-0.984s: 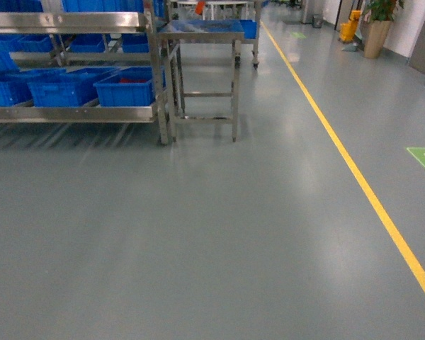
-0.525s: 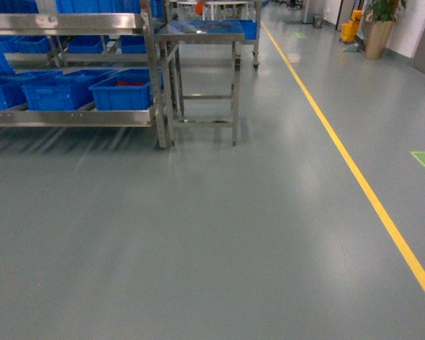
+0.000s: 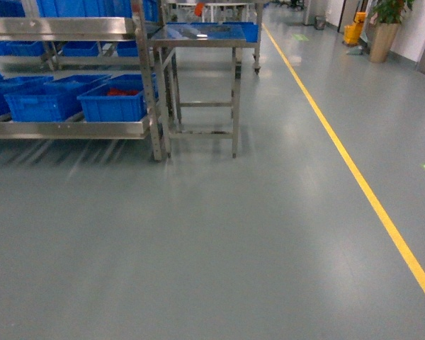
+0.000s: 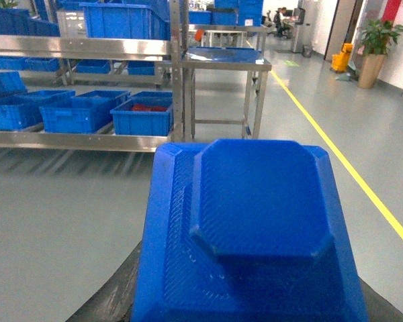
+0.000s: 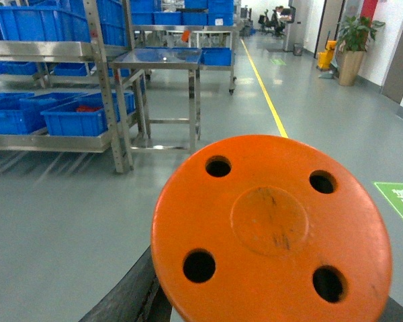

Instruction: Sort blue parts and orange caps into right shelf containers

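Note:
A bright blue part (image 4: pixel 255 221) with a raised octagonal top fills the left wrist view; my left gripper (image 4: pixel 248 305) is shut on it, with a dark finger (image 4: pixel 111 295) showing at its lower left. An orange cap (image 5: pixel 272 231) with several holes in its flat top fills the right wrist view, and my right gripper (image 5: pixel 269 308) is shut on it. Blue shelf containers (image 3: pixel 113 103) sit on the low steel shelf (image 3: pixel 71 129) at the far left; the nearest one holds red pieces (image 3: pixel 120 91). Neither gripper shows in the head view.
A steel table (image 3: pixel 198 35) with a bare top stands beside the shelf's end post (image 3: pixel 150 85). A yellow floor line (image 3: pixel 354 170) runs along the right. Grey floor lies between me and the shelf. A potted plant (image 3: pixel 386 25) stands far right.
In the head view the shelf and table have slid left and lower and look a little larger, so my view has shifted towards them.

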Robot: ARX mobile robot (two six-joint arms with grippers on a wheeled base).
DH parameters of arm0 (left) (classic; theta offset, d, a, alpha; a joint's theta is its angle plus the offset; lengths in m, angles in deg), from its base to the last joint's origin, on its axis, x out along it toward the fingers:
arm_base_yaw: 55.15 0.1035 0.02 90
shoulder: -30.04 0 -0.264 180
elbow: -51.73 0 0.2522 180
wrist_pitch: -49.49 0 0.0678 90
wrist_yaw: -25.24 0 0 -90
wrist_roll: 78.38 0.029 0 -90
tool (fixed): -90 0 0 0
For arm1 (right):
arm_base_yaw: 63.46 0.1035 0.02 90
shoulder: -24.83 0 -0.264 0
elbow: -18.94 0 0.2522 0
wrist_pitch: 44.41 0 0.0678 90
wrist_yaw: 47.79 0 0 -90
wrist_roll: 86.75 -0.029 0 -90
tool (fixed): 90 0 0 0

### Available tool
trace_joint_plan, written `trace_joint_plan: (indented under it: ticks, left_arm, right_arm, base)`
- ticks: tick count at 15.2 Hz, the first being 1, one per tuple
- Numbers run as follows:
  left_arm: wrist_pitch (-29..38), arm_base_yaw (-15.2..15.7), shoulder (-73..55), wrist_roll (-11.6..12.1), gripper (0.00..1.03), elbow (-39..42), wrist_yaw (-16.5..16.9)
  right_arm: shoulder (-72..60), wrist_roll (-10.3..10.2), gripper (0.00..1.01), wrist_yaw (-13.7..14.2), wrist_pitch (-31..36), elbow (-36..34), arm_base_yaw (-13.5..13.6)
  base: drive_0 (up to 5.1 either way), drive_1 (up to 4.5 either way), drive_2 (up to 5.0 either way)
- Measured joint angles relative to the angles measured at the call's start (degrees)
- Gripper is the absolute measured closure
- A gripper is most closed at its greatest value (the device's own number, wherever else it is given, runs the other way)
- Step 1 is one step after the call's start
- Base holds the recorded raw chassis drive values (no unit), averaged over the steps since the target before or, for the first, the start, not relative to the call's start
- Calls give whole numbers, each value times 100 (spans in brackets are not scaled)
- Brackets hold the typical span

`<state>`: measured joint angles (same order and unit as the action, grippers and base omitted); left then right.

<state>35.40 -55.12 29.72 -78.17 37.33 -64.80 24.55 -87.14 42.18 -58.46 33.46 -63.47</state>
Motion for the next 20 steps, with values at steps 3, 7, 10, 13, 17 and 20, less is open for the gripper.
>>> trace_joint_plan:
  ticks: [3,7,10,13,17,20]
  left_arm:
    - [9,0,0,0,61,0,0]
    - [-11,0,0,0,61,0,-2]
    - [20,0,0,0,61,2,2]
    - [-24,0,0,0,61,0,0]
    - [-9,0,0,0,61,0,-7]
    - [4,0,0,0,61,0,2]
  right_arm:
    - [0,0,57,0,7,0,0]
    - [0,0,57,2,-15,0,0]
    - [0,0,57,0,9,0,0]
    - [0,0,57,0,-20,0,0]
    - [0,2,57,0,-20,0,0]
    - [0,0,57,0,-11,0,0]
  base:
    - [6,436,-425]
    - [6,437,-424]
    - [-7,423,-437]
    - [-5,426,-435]
    - [0,430,-430]
    - [3,433,-427]
